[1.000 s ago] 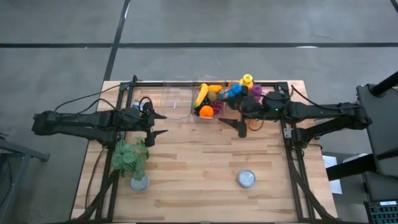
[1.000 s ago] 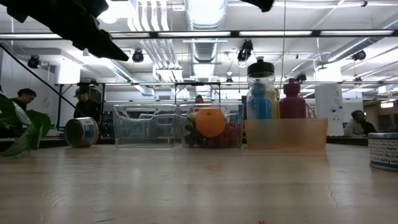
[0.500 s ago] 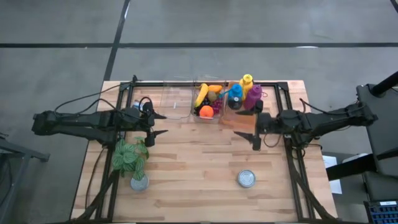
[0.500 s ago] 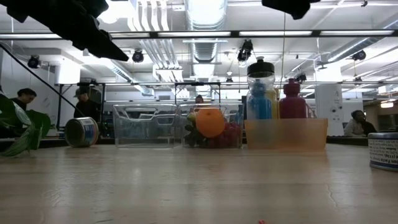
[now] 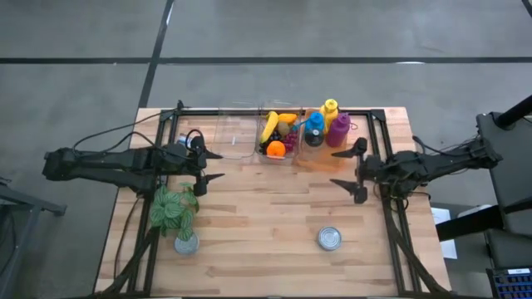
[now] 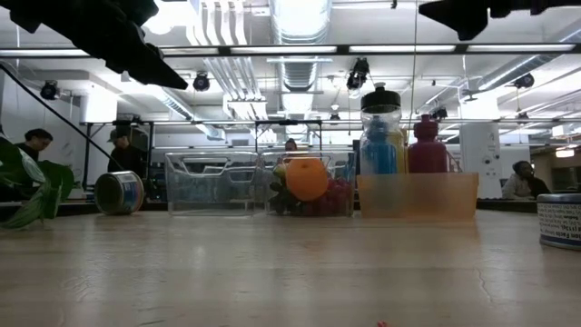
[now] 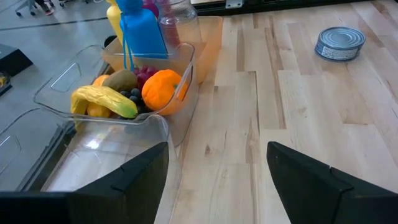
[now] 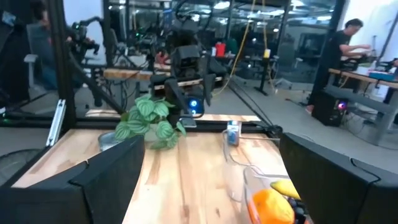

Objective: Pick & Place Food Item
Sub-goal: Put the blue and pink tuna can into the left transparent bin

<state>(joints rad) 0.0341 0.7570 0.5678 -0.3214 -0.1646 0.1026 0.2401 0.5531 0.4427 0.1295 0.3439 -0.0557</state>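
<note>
A clear bin [image 5: 263,143] at the table's far middle holds the fruit: an orange [image 5: 275,149], a banana [image 5: 270,124] and dark grapes. In the left wrist view the orange [image 7: 163,90] and the banana [image 7: 102,101] lie on top of the pile. My left gripper [image 5: 218,166] hovers open to the left of the bins, pointing at them, with nothing between its fingers. My right gripper [image 5: 339,169] hovers open to the right of the fruit bin, pointing toward the table's left, and is empty too. In the low view both grippers show only at the top edge, left [image 6: 118,41] and right [image 6: 472,11].
An empty clear bin [image 5: 237,137] stands left of the fruit bin. An orange bin [image 5: 320,159] with bottles [image 5: 314,129] stands on its right. A tin can [image 5: 330,239] sits at the near right and a potted plant [image 5: 175,214] at the near left. A small tin [image 6: 118,193] lies at the far left.
My right gripper has drawn back from beside the fruit bin and bottles toward the table's right edge. It has stayed open and empty. In the low view it has slid rightward along the top edge.
</note>
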